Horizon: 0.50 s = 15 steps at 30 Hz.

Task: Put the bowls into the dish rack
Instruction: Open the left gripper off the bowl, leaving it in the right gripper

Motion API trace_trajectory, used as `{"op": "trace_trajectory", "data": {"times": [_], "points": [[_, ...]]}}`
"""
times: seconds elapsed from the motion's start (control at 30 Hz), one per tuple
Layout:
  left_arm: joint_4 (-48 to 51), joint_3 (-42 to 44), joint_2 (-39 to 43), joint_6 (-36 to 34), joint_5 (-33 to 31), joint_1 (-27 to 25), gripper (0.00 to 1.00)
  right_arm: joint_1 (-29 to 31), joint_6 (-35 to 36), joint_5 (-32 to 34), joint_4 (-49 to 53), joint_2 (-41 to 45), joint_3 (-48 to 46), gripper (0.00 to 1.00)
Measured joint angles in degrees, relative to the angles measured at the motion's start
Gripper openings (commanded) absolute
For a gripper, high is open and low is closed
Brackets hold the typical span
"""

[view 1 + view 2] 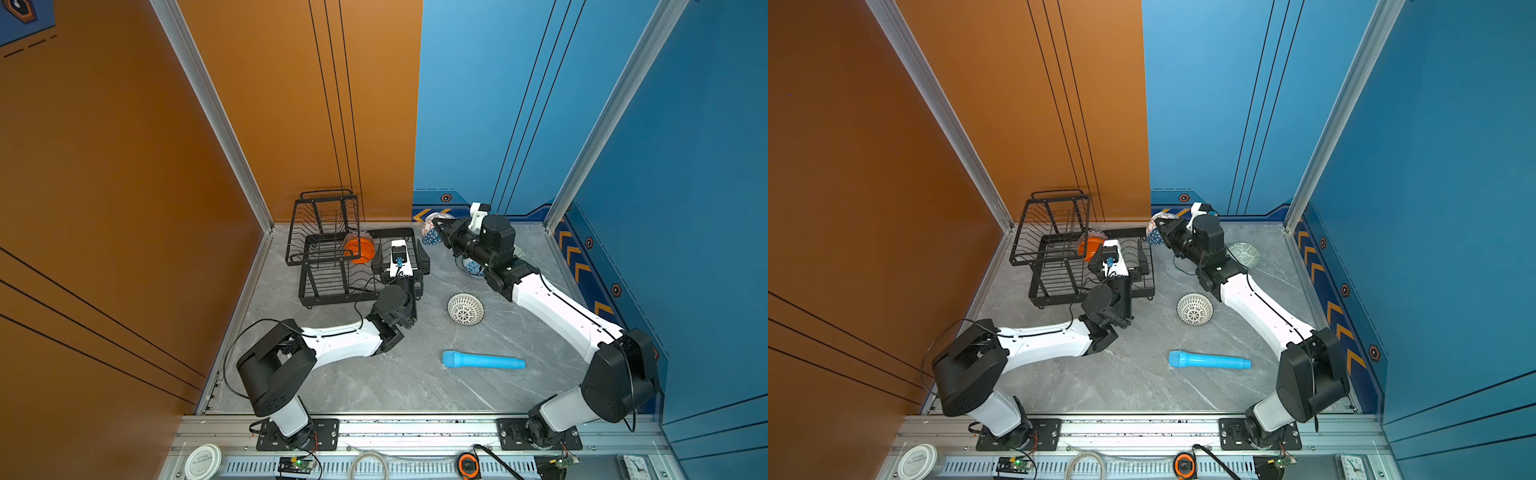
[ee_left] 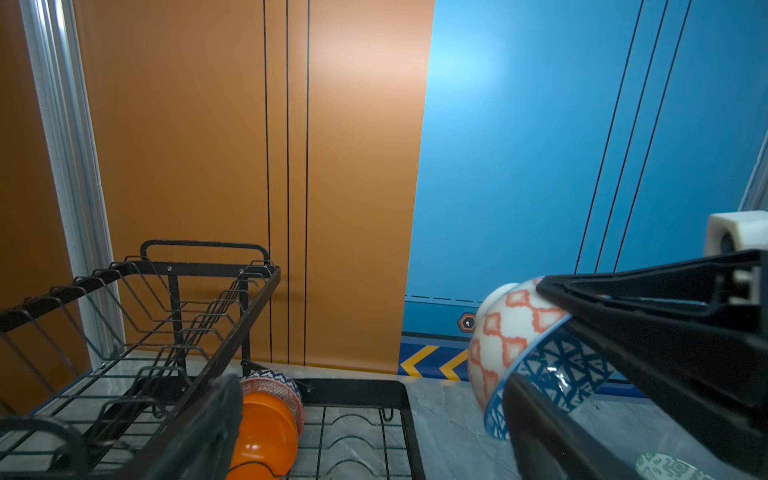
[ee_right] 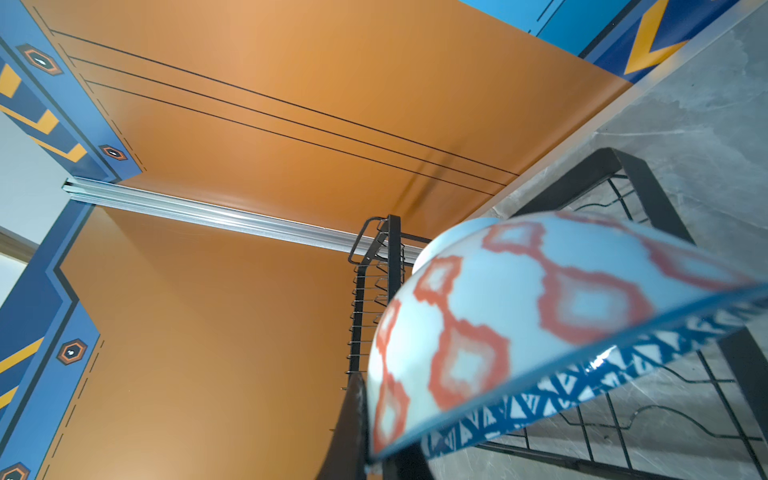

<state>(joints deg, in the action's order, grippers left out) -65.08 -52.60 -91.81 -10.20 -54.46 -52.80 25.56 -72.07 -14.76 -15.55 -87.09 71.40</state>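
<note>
- The left gripper (image 2: pixel 372 390) hangs over the lower tray of the dish rack (image 1: pixel 316 266), its jaws spread wide and holding nothing.
- Whether one of its fingers (image 2: pixel 208 424) touches the orange bowl (image 1: pixel 360 250) cannot be told.
- The orange bowl stands on edge in the lower tray, by the corner of the raised basket (image 1: pixel 324 216).
- The right gripper (image 1: pixel 438 226) is clamped on the rim of the diamond bowl (image 3: pixel 498 311), which is white with orange diamonds outside and blue triangles inside.
- The diamond bowl is held on its side, lifted off the table (image 1: pixel 374 382), just beside the rack's far right corner.
- In the right wrist view, the diamond bowl fills much of the frame, with the tray's wavy wire dividers behind it.
- The dotted bowl (image 1: pixel 465 308) sits upright on the table between the two arms, well apart from the rack.
- The floral bowl (image 1: pixel 473 269) rests on the table under the right arm, which hides most of it.
- The green bowl (image 1: pixel 1245 253) sits upright on the table on the far side of the right arm.
- A blue cylinder (image 1: pixel 484 360) lies on its side nearer the front edge, apart from every bowl.
</note>
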Motion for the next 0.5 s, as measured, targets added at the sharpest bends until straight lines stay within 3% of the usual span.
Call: {"op": "trace_trajectory", "data": {"times": [0.17, 0.37, 0.5], "points": [[18.16, -0.50, 8.55, 7.08, 5.68, 1.88, 0.98, 0.00, -0.26, -0.02, -5.14, -0.61, -1.70, 0.00], [45.79, -9.18, 15.78, 20.13, 20.33, 11.67, 0.98, 1.44, -1.25, 0.00, -13.42, -4.52, -4.50, 0.00], [59.04, -15.32, 17.25, 24.96, 27.93, 17.31, 0.98, 3.30, -1.92, 0.00, -18.49, -8.90, -5.01, 0.00]]}}
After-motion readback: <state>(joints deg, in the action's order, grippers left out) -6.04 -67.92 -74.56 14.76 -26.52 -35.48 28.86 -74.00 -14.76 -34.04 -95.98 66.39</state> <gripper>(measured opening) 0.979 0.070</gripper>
